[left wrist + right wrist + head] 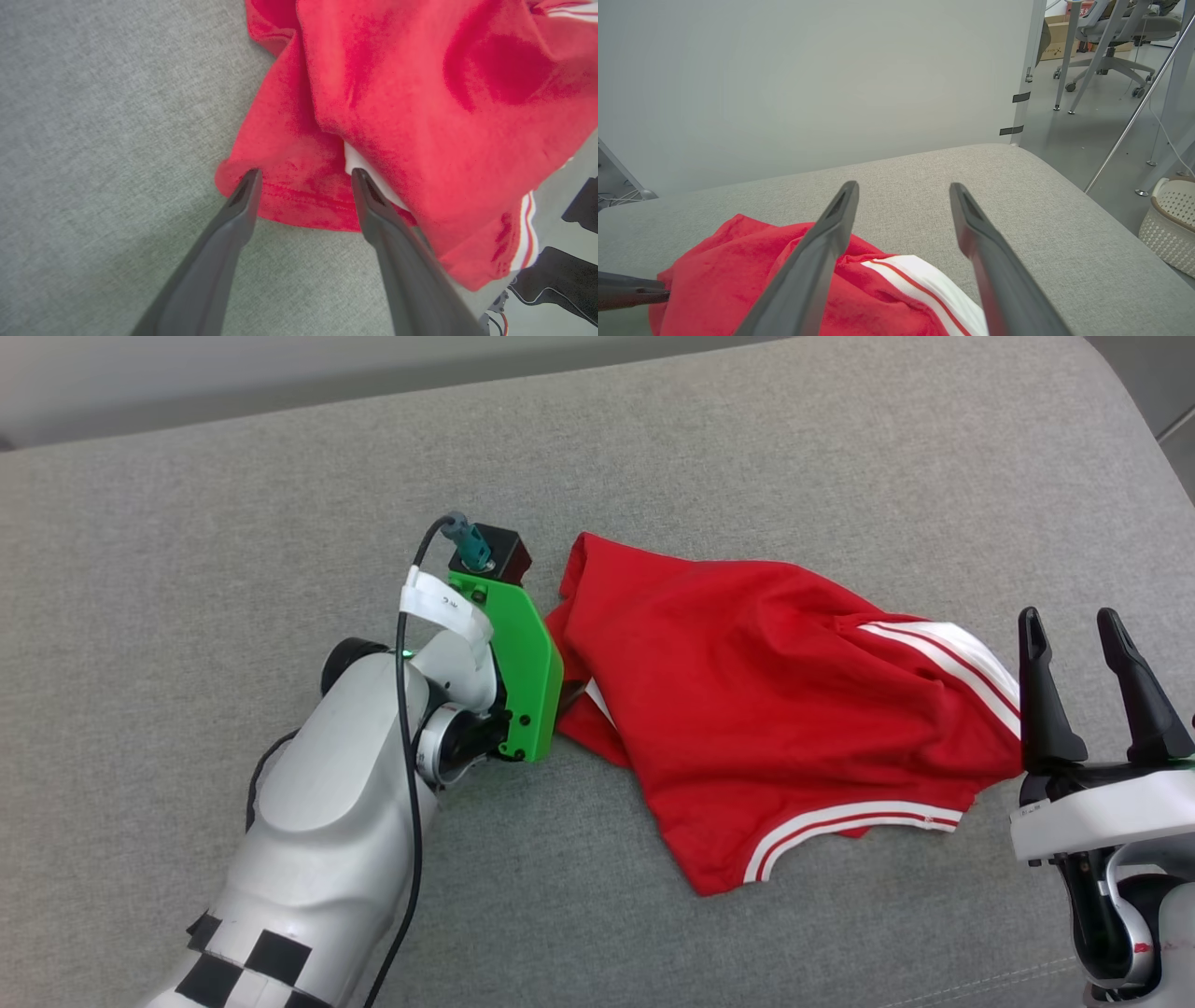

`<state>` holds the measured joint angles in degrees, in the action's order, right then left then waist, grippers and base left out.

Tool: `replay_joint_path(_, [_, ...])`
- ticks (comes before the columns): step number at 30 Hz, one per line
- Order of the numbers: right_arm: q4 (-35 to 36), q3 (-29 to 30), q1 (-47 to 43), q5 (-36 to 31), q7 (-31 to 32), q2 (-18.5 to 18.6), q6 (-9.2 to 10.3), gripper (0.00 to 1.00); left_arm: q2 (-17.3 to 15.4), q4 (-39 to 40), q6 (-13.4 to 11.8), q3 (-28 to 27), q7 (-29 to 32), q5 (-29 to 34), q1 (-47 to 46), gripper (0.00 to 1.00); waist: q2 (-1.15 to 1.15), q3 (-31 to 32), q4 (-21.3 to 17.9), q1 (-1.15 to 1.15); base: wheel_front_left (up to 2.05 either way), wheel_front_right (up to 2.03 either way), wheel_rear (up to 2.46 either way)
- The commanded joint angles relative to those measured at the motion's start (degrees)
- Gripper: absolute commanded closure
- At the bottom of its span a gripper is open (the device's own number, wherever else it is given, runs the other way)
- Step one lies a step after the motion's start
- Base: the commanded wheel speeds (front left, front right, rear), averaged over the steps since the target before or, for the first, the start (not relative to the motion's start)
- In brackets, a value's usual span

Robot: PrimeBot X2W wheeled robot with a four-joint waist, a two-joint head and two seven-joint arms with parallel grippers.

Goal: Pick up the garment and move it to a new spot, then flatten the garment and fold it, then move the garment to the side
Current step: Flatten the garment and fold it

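Note:
The garment (747,709) is a red T-shirt with white striped trim, lying crumpled on the grey cushioned surface (233,523). My left gripper (568,695), behind its green mount, is at the shirt's left edge. In the left wrist view the left gripper (303,175) is open, its fingertips (250,179) straddling a red hem corner of the garment (420,93) and hovering low over it. My right gripper (1069,621) stands open at the shirt's right edge, beside the white trim. In the right wrist view it (902,185) hovers above the garment (738,270) with nothing between its fingers.
The cushion's rounded right edge (1064,177) drops to the floor, where a white basket (1167,219) stands. An office chair (1111,28) and metal legs are further back. A pale wall (808,84) runs behind the cushion. Bare grey fabric lies left of the shirt.

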<state>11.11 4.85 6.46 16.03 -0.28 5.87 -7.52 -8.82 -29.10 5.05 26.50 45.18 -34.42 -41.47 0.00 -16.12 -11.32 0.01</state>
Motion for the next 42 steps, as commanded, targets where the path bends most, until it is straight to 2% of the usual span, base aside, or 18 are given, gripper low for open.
replay_joint_path(1, [-0.3,-0.3,1.1,-0.3,-0.4,-0.2,0.03,0.00,-0.8,-0.9,-0.2,0.4,-0.8,1.1,-1.2,0.00,0.00,-0.8,-0.7,-0.01,0.00,0.00,0.00])
replay_joint_path(8, [-0.3,-0.3,1.4,-0.4,-0.5,-0.2,0.03,0.00,-1.9,-4.8,0.4,2.9,-3.0,3.5,-1.0,0.00,0.00,-1.2,-0.1,-0.01,0.00,0.00,0.00])
replay_joint_path(9, [-0.3,-0.2,1.4,-0.5,-0.5,-0.1,0.03,0.00,-1.8,-5.3,0.6,3.3,-3.3,3.5,-0.7,0.62,0.00,-1.1,0.2,-0.01,0.00,0.00,0.00])
replay_joint_path(10, [-0.2,-0.1,1.4,-0.5,-0.4,-0.1,0.03,0.00,-1.5,-5.5,0.9,3.8,-3.7,3.4,-0.4,1.00,0.00,-1.0,0.4,-0.01,0.00,0.00,0.00])
replay_joint_path(13, [0.1,0.2,1.3,-0.8,0.1,0.2,0.03,0.00,-0.3,-6.8,1.7,5.0,-6.1,2.0,0.8,1.00,0.00,-0.1,2.1,-0.01,0.00,0.00,0.00])
replay_joint_path(18, [0.1,0.6,1.1,-1.0,0.6,0.6,0.03,0.00,0.0,-6.7,1.9,2.6,-11.8,0.2,-0.1,1.00,0.00,2.0,3.6,-0.01,0.00,0.00,0.00])
replay_joint_path(25, [-0.1,1.4,-0.4,-1.1,1.1,0.5,0.03,0.00,-3.1,-4.5,1.5,-2.7,-18.9,-2.0,-1.9,1.00,0.00,6.4,5.5,-0.01,0.00,0.00,0.00])
replay_joint_path(32, [-0.1,1.7,-2.0,-1.0,1.4,0.2,0.03,0.00,-7.9,2.6,-0.2,-8.9,-25.1,-2.9,-5.3,1.00,0.00,9.6,6.6,-0.01,0.00,0.00,0.00])
replay_joint_path(35, [-0.2,1.7,-2.2,-0.9,1.5,0.1,0.03,0.00,-9.1,6.9,-0.5,-10.5,-28.1,-2.2,-8.1,1.00,0.00,10.3,6.7,-0.01,0.00,0.00,0.00])
replay_joint_path(39, [-0.5,1.3,-2.3,-0.8,1.3,-0.1,0.03,0.00,-8.6,13.0,0.0,-10.5,-31.1,-1.5,-12.2,1.00,0.00,11.0,6.6,-0.01,0.00,0.00,0.00])
replay_joint_path(42, [-0.9,1.3,-2.5,-0.8,1.1,-0.4,0.03,0.00,-6.4,16.7,0.7,-7.4,-30.2,-1.5,-13.0,1.00,0.00,11.4,6.2,-0.01,0.00,0.00,0.00])
